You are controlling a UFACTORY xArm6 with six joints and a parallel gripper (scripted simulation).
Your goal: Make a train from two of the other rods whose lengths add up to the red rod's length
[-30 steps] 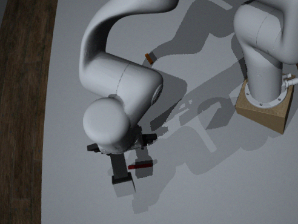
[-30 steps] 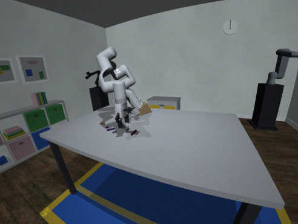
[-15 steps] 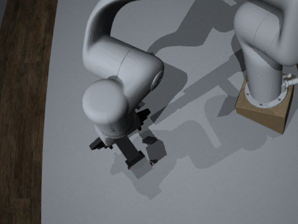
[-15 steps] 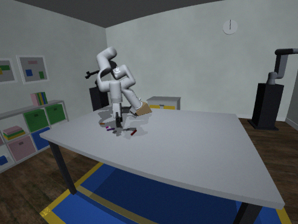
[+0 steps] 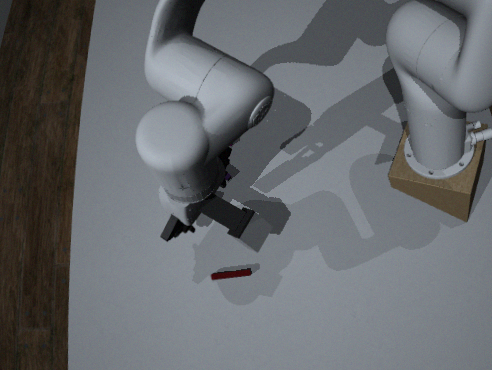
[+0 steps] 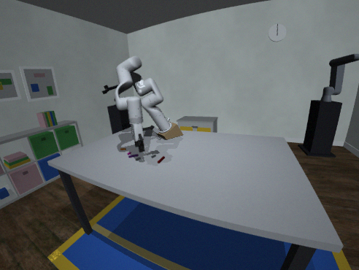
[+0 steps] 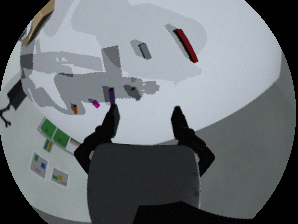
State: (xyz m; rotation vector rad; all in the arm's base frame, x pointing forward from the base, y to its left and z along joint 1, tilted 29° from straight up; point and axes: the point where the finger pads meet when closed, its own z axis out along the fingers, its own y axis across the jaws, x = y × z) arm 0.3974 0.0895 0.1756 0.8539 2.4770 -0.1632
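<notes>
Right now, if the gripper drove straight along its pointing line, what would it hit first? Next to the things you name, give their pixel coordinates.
Probably the tabletop (image 5: 350, 310) (image 6: 219, 171) (image 7: 230, 65). The purple rod (image 5: 228, 176) (image 6: 133, 155) (image 7: 111, 96) appears close to one side of the open jaws; depth is unclear, so contact there can't be ruled out.

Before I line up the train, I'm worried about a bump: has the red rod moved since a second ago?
No. From above, the red rod lies unshifted against the wooden base.
</notes>
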